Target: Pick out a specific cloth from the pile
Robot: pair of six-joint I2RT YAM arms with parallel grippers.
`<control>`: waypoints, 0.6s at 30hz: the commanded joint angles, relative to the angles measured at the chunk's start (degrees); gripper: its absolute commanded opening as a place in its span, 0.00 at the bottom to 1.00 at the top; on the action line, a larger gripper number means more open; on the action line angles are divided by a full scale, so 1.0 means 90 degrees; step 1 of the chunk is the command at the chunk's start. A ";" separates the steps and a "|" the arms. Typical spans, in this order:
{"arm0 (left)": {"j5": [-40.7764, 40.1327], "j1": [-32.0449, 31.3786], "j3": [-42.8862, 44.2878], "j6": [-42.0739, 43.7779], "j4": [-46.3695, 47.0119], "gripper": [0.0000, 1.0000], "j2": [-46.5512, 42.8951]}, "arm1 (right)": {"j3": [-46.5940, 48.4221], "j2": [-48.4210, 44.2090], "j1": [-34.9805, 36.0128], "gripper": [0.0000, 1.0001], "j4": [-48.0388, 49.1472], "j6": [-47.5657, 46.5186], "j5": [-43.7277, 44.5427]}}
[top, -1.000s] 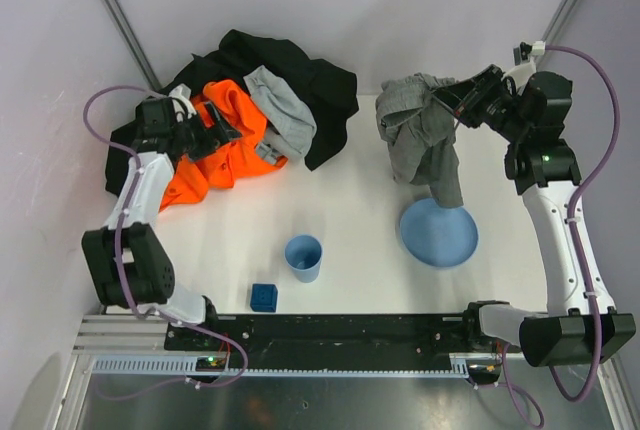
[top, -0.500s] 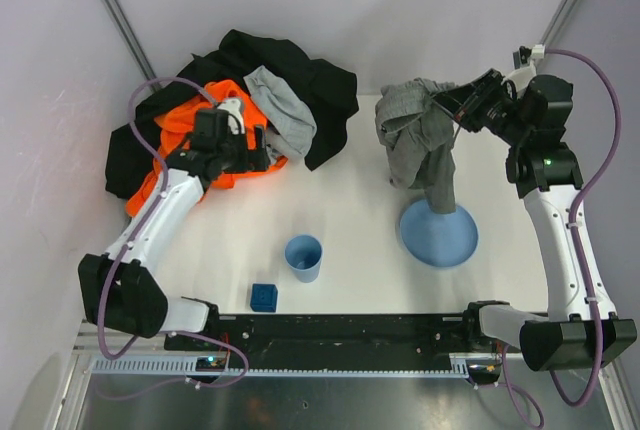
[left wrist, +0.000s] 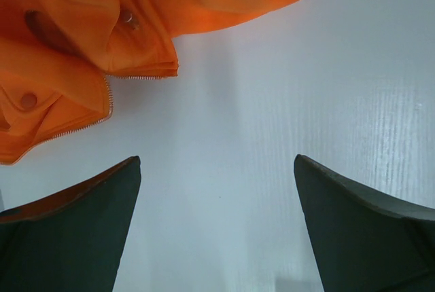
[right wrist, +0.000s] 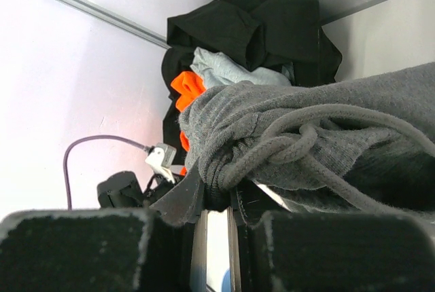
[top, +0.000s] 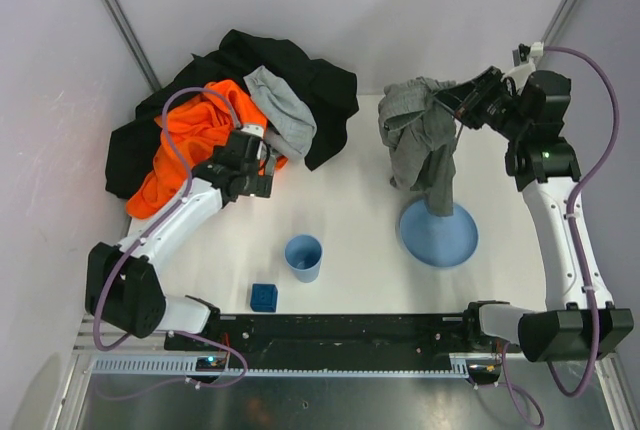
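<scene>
My right gripper (top: 452, 107) is shut on the medium-dark grey cloth (top: 420, 140) and holds it in the air. The cloth hangs down and its lower end reaches the blue plate (top: 440, 235). In the right wrist view the cloth (right wrist: 319, 136) with its drawstring is pinched between the jaws of the right gripper (right wrist: 219, 197). The pile (top: 240, 100) lies at the back left: a black garment, an orange one (top: 195, 140) and a pale grey one (top: 282, 110). My left gripper (top: 268, 172) is open and empty over bare table beside the orange garment (left wrist: 81, 34).
A blue cup (top: 303, 257) stands at the front middle. A small blue block (top: 264, 296) sits near the front edge. Metal frame posts run at the back corners, and walls close both sides.
My left arm has drawn back from the orange garment toward the table's middle, open and empty. The right arm holds the grey cloth in almost the same place.
</scene>
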 commanded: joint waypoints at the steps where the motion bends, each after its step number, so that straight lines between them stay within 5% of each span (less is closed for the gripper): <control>1: -0.0557 -0.0149 -0.0092 0.0063 0.0078 1.00 -0.0006 | 0.0754 0.0338 -0.0046 0.00 0.0493 -0.0193 -0.0144; 18: -0.0830 -0.0229 -0.0376 0.0015 0.0216 1.00 -0.0398 | 0.3665 0.1831 -0.0567 0.00 -0.0006 -0.0441 -0.0221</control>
